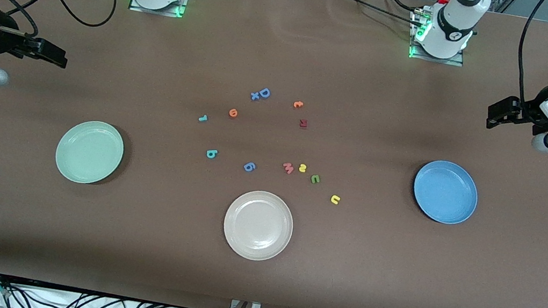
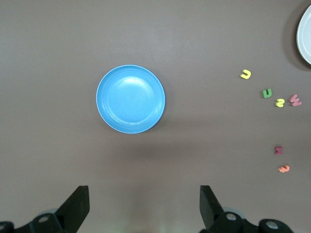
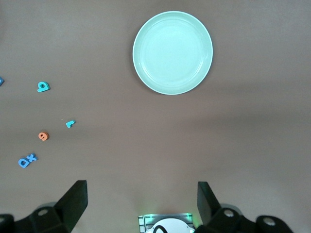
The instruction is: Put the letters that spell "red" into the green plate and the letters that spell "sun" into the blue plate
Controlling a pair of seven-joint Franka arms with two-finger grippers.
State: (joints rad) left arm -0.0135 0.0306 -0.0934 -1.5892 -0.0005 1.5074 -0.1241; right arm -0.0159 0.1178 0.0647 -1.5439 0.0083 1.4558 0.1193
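Three plates lay on the table: the green plate (image 1: 89, 152) toward the right arm's end, the blue plate (image 1: 445, 192) toward the left arm's end, a cream plate (image 1: 258, 225) between them, nearest the front camera. All three held nothing. Twelve small letters lay scattered mid-table, among them the teal "r" (image 1: 202, 118), orange "e" (image 1: 233, 113), teal "d" (image 1: 211, 154), yellow "s" (image 1: 303, 168), green "n" (image 1: 315, 179) and yellow "u" (image 1: 335, 199). The left gripper (image 2: 144, 206) hung released, empty, above bare table by the blue plate; the right gripper (image 3: 142, 204) likewise by the green plate. Only the front view showed every letter.
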